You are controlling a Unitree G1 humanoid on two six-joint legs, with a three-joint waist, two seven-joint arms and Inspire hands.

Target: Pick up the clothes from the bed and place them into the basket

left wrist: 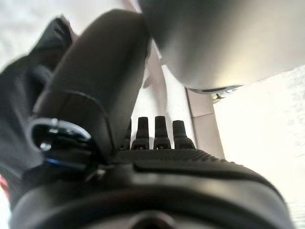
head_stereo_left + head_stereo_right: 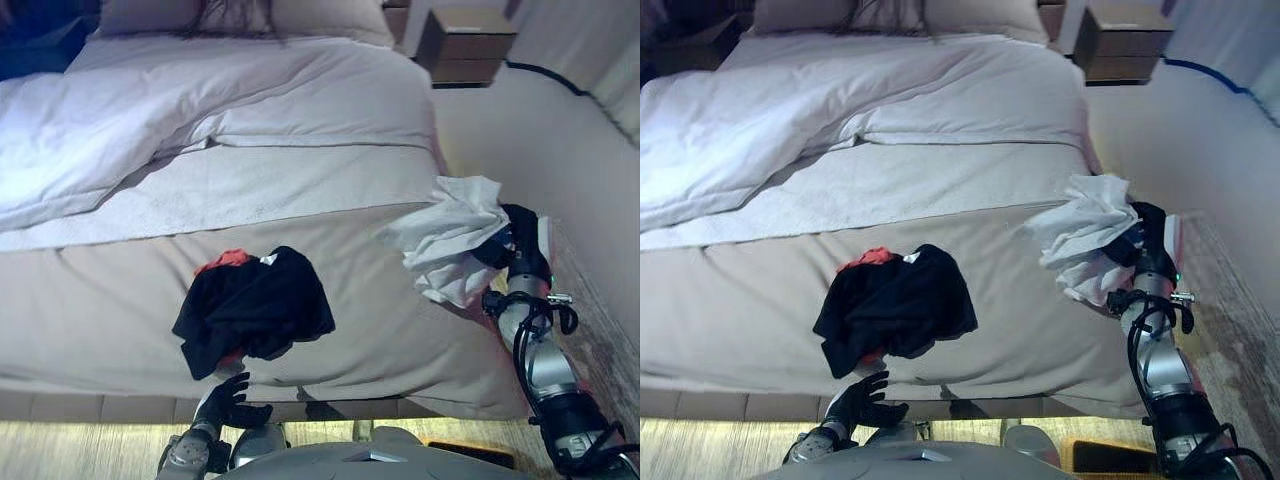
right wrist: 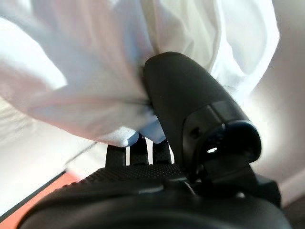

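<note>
My right hand point(image 2: 512, 245) is shut on a white garment point(image 2: 452, 235) and holds it up off the bed's right front corner; in the right wrist view the thumb point(image 3: 183, 100) presses into the white cloth point(image 3: 86, 71). A black garment point(image 2: 255, 305) with a red piece point(image 2: 228, 260) under its far edge lies bunched on the beige bed cover point(image 2: 100, 300) near the front edge. My left hand point(image 2: 228, 402) is open, low at the bed's front edge just below the black garment, which also shows in the left wrist view point(image 1: 21, 95).
A white duvet point(image 2: 150, 110) covers the far half of the bed. A brown nightstand point(image 2: 465, 45) stands at the back right. An orange and black edge point(image 2: 1110, 455) shows on the floor at the lower right. Bare floor runs along the bed's right side.
</note>
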